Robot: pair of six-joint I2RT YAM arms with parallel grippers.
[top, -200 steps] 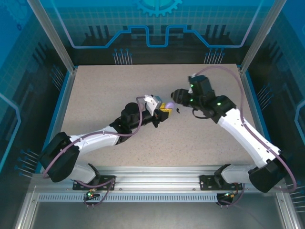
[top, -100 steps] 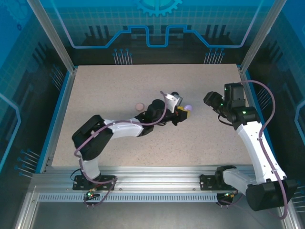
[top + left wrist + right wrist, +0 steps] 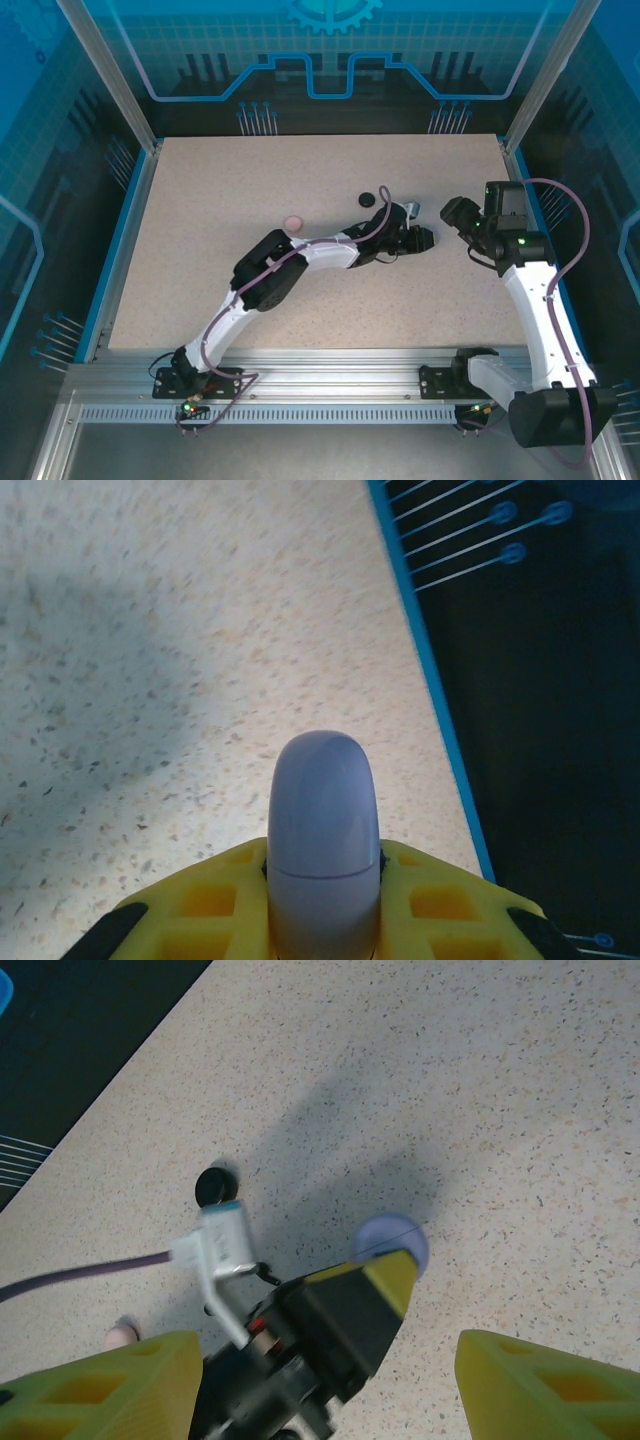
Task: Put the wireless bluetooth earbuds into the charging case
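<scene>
Lilac case [image 3: 322,810] clamped in left pincer [image 3: 322,885], right pincer [image 3: 325,1380] agape

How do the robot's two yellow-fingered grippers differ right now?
The left gripper is shut, while the right gripper stands wide open. The left gripper clamps a smooth lilac rounded case; the right gripper holds nothing. Both have yellow fingers and hover over the speckled tabletop.

A round pink case [image 3: 292,222] and a round black case [image 3: 367,198] are laid apart on the speckled table [image 3: 200,200].
</scene>
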